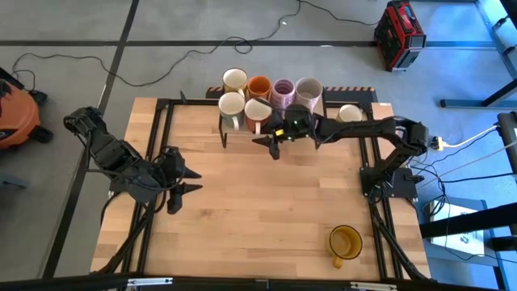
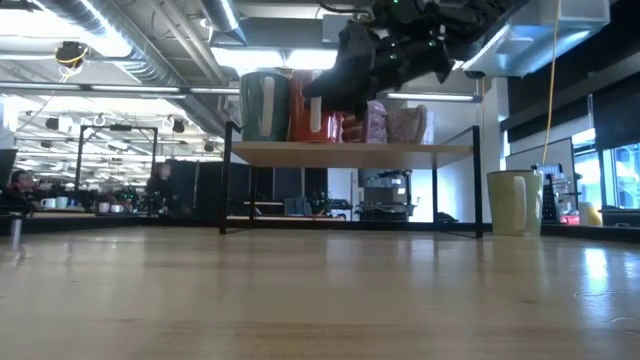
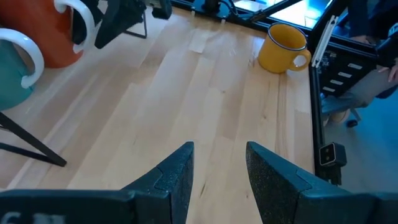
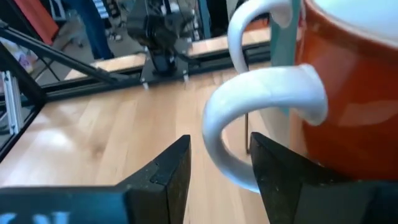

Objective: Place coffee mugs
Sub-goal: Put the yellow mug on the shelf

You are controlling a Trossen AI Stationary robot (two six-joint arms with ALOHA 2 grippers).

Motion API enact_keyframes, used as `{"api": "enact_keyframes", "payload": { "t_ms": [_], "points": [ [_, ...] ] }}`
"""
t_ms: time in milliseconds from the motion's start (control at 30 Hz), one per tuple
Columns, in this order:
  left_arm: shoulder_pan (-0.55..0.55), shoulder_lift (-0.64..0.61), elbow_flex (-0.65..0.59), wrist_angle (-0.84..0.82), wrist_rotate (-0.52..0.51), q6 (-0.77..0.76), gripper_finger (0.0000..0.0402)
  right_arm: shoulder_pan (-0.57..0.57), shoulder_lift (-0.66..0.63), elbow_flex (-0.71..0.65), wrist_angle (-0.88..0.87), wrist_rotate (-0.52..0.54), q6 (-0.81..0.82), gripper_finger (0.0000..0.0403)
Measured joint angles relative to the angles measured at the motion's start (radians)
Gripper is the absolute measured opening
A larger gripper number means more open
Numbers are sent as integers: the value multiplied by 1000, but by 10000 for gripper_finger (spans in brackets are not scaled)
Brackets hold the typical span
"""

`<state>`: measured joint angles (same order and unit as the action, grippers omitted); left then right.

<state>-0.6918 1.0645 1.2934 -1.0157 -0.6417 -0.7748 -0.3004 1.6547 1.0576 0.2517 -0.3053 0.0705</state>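
Note:
A black-framed rack [image 1: 224,133] stands at the table's far edge with several mugs on its shelf [image 2: 350,153]. The back row holds cream [image 1: 235,79], orange [image 1: 259,86], lilac [image 1: 283,90] and grey [image 1: 308,90] mugs. The front row has a teal-sided mug [image 2: 265,105] and an orange-sided mug [image 4: 354,93] with white handles. A cream mug [image 1: 349,113] stands right of the rack, and an amber mug [image 1: 345,242] stands at the near right. My right gripper [image 4: 217,177] is open at the front orange mug's handle. My left gripper [image 1: 190,179] hovers open over the table's left. My right gripper comes level from the right side at the front orange mug's white handle [image 4: 261,124], whose loop stands just ahead of the open fingers and over the gap. Whether a finger touches the handle, I cannot tell. The mug sits upright on the rack's shelf.
Black frame rails run along the table's left [image 1: 157,162] and right [image 1: 373,186] sides. Bare wood [image 1: 266,210] lies between the two grippers and the amber mug. Beyond the table are cables, an orange vacuum [image 1: 16,113] and a red case [image 1: 399,34].

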Motion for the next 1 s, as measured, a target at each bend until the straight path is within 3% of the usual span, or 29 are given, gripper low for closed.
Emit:
{"api": "enact_keyframes", "payload": {
  "t_ms": [467, 700, 867, 1000],
  "points": [
    [0, 0, 0, -1, 31, 0, 141, 0, -55, 146, -402, 22, -22, 154],
    [0, 0, 0, -1, 32, 4, 141, 2, -81, 259, -714, 43, -17, 154],
    [0, 0, 0, -1, 34, 19, 141, 65, -84, 386, -983, 63, 22, 154],
    [0, 1, 0, -1, 34, 31, 141, 186, -85, 442, -1077, 127, 116, 154]
  ]
}}
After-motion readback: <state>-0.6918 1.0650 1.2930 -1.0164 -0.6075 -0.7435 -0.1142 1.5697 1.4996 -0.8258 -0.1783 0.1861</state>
